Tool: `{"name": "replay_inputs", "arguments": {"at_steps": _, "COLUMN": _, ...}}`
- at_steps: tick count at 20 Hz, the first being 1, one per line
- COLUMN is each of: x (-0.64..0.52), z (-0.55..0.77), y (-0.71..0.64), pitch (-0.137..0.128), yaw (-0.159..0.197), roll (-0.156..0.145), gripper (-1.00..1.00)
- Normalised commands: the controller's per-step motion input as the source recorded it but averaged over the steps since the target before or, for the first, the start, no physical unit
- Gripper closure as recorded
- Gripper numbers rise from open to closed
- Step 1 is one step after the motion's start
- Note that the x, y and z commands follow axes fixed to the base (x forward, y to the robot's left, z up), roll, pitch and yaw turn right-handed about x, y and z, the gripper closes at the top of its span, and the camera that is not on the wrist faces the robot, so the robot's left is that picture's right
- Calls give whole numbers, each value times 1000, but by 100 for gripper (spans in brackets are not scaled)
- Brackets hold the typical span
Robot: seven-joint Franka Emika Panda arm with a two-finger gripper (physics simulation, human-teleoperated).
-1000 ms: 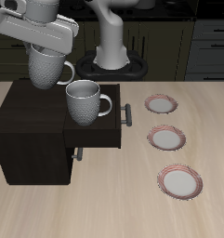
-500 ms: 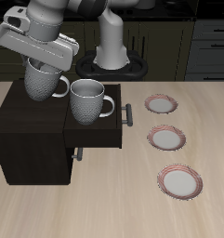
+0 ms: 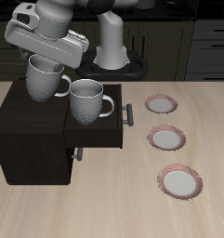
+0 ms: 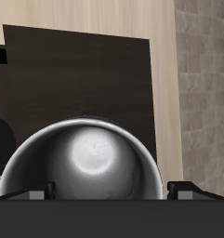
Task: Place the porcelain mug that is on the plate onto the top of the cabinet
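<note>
The porcelain mug (image 3: pixel 44 79) stands upright on top of the dark cabinet (image 3: pixel 30 139), toward its back, handle pointing at the look-alike mug (image 3: pixel 85 100) beside it. My gripper (image 3: pixel 50 63) sits right above its rim. In the wrist view the fingertips (image 4: pixel 178 191) stand wide apart over the mug's grey inside (image 4: pixel 85 158), with the cabinet top (image 4: pixel 76 74) beyond, so the gripper (image 4: pixel 112 191) reads as open. The three striped plates (image 3: pixel 164 104) are bare.
The cabinet's drawer (image 3: pixel 97 135) stands pulled out with its grey bar handle (image 3: pixel 127 113) toward the plates. The other two plates (image 3: pixel 166 138) (image 3: pixel 181 180) lie in a row toward the table's front edge. The robot's base (image 3: pixel 112 51) is behind.
The mug came down from the air, tilted, onto the cabinet top and now stays put. The hand has shifted a little above it.
</note>
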Motion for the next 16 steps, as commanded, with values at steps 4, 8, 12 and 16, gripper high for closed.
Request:
{"name": "replay_inputs", "arguments": {"at_steps": 4, "x": -148, "z": 126, "y": 225, "pitch": 35, "yaw": -20, "roll": -33, "gripper": -100}}
{"name": "replay_inputs", "arguments": {"at_steps": 8, "x": -292, "z": 191, "y": 525, "pitch": -35, "yaw": 86, "roll": 75, "gripper": -100}}
{"name": "replay_inputs", "arguments": {"at_steps": 12, "x": -173, "z": 56, "y": 304, "pitch": 19, "yaw": 49, "roll": 47, "gripper": -100}}
{"name": "replay_inputs", "arguments": {"at_steps": 16, "x": -167, "z": 45, "y": 176, "pitch": -12, "yaw": 38, "roll": 22, "gripper": -100}}
